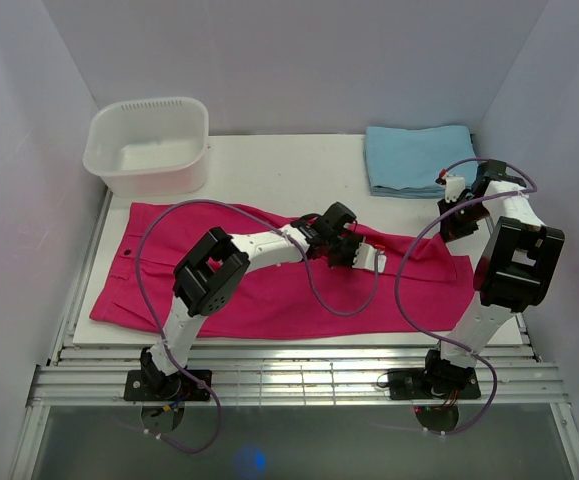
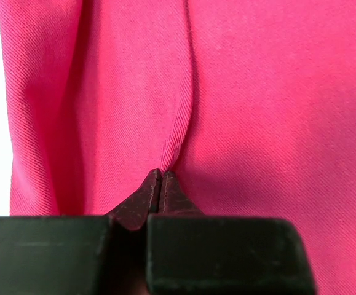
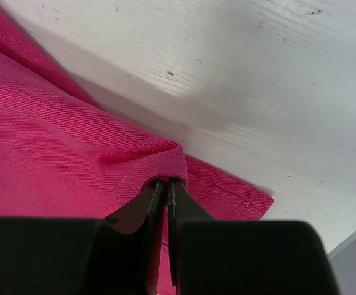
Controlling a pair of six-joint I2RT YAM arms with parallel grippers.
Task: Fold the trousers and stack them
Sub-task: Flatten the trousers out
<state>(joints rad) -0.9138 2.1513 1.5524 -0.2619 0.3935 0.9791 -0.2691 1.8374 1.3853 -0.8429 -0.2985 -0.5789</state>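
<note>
Magenta trousers [image 1: 149, 270] lie flat across mid-frame on the white surface [image 1: 289, 170], waist left, hems right. Left tool [image 2: 159, 177] is clenched on a pinched ridge mid-leg, right tool [image 3: 168, 184] clenched on the hem edge. Best to bring the held leg toward the front, over the other leg, cloth taut. Free room is upper centre, between white tub [image 1: 149, 150] and blue cloth [image 1: 416, 160]; the lower edge is close.

The trousers [image 2: 270, 92] are matt woven cloth with a fine diagonal twill rib. The table [image 3: 257, 80] is smooth white-painted board, lightly scuffed. Far left, the tub [image 1: 154, 180] looks like milky plastic; the blue cloth [image 1: 414, 160] looks soft and matt.
</note>
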